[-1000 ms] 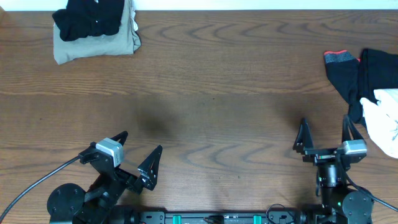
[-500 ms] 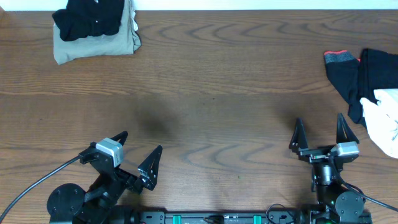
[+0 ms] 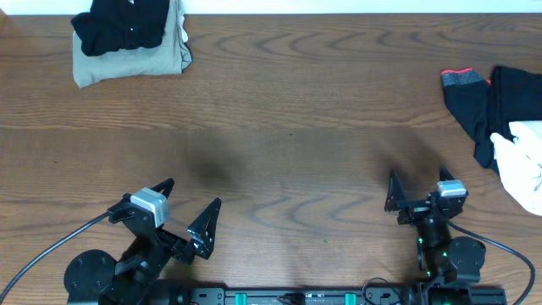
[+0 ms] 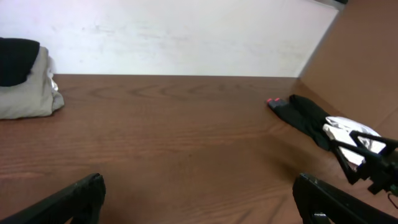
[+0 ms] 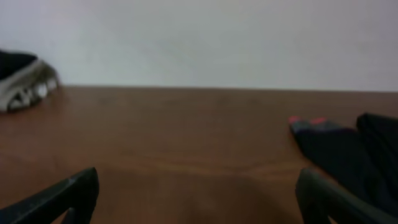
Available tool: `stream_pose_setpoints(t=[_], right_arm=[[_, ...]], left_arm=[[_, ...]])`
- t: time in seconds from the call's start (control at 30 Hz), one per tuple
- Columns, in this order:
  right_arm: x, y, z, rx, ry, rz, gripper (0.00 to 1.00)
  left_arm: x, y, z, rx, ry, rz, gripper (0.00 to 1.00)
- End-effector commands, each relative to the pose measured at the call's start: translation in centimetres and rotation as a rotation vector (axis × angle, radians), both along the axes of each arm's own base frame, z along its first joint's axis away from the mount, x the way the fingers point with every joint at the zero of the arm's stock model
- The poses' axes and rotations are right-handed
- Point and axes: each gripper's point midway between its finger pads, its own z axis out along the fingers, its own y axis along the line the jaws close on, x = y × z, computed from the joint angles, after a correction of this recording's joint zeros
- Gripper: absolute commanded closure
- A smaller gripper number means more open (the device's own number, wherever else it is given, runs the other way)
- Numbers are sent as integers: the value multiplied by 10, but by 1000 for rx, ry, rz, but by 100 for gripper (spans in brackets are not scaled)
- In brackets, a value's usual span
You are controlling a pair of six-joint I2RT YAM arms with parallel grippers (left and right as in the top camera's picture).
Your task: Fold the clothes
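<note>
Wooden table (image 3: 288, 127) bears loose black and white clothes (image 3: 471, 103) at far right and a folded stack (image 3: 129, 44) far left, while the near left gripper (image 3: 193, 193) and right gripper (image 3: 417, 174) both gape wide, holding nothing.

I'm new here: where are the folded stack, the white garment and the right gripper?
folded stack (image 3: 131, 41), overhead view, black top layer.
white garment (image 3: 523, 165), overhead view, its middle.
right gripper (image 3: 416, 174), overhead view, between fingertips.

Stack (image 3: 129, 44) far left, pile (image 3: 489, 106) right
</note>
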Motion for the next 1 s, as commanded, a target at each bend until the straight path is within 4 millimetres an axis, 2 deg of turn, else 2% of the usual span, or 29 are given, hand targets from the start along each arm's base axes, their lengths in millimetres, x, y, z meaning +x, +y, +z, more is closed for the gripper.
stream_pose_setpoints(t=[0.0,0.97], right_arm=[[0,-1,0,-72,-8,1,1],[0,0,0,-46,-6,7,1]], left_arm=[[-3,-3,5,-11,-15,-16,2],[-3,-3,5,-11,-15,-16,2]])
